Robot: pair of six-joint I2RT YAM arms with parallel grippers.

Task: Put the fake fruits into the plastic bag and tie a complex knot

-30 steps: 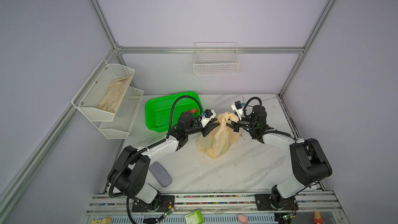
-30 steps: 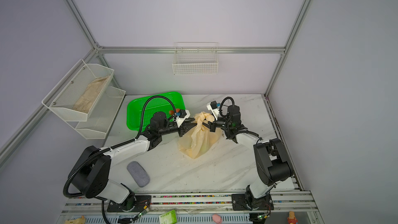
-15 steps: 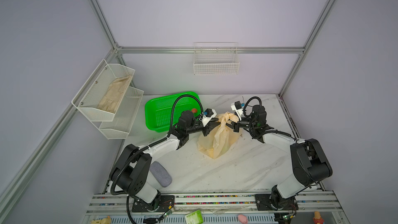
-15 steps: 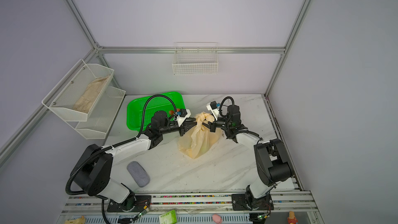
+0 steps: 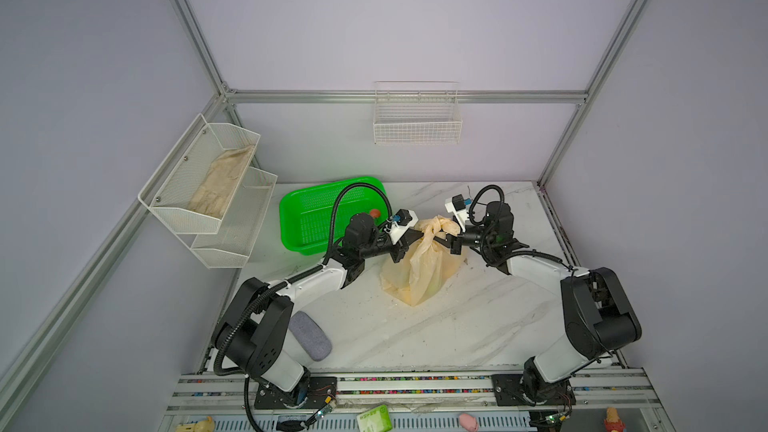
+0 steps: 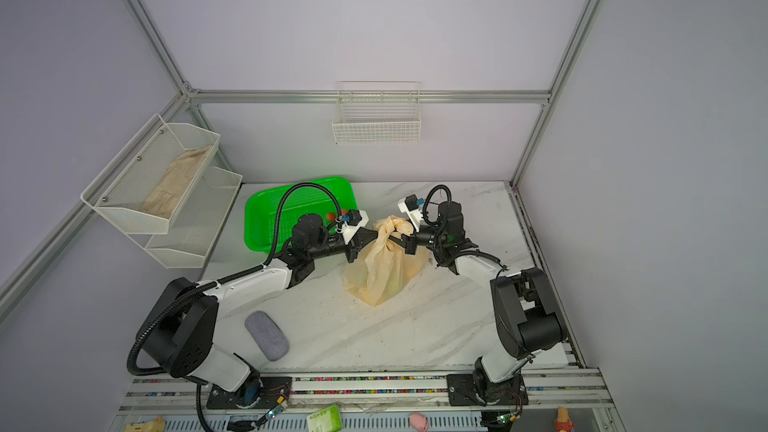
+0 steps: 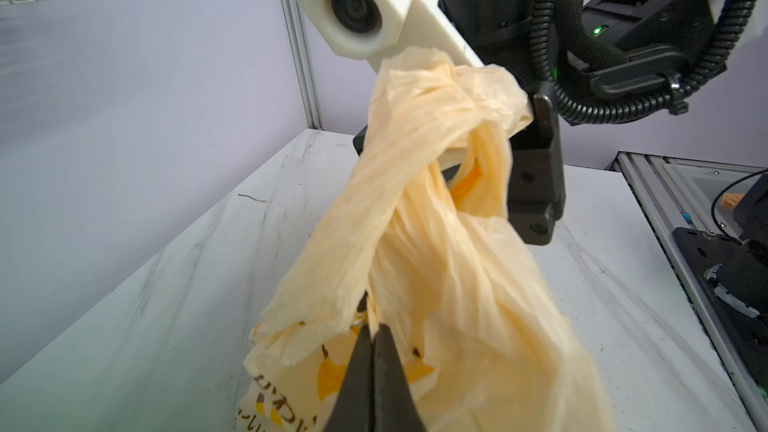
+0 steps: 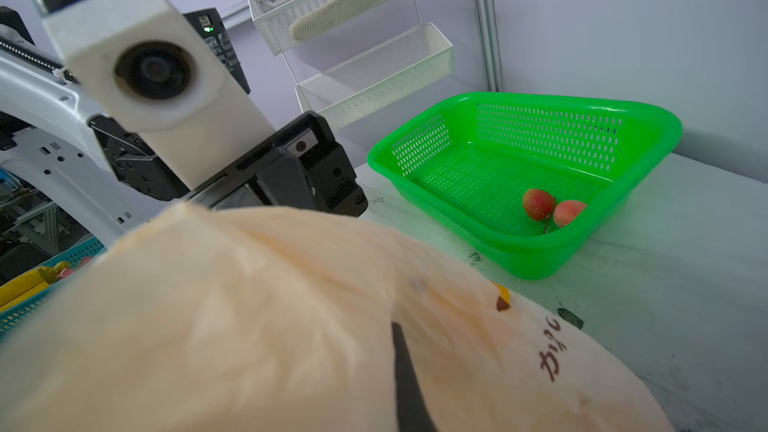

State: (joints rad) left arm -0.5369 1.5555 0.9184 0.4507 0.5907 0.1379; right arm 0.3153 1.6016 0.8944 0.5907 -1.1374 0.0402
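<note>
A grey pad (image 5: 309,336) lies near my bases on the marble table (image 5: 415,338). Mid-table, the plastic bag (image 5: 419,274) stands gathered and twisted at its neck, held between my two arms. My left gripper (image 7: 372,332) is pressed together on a twisted band of it, while my right gripper (image 5: 452,238) pinches the bunched top from the opposite side. Beyond my left arm, the green basket (image 5: 307,218) holds two fake fruits (image 8: 539,203), one red and dimpled, one pinkish, touching. A white wire shelf (image 5: 208,184) hangs on the left wall.
</note>
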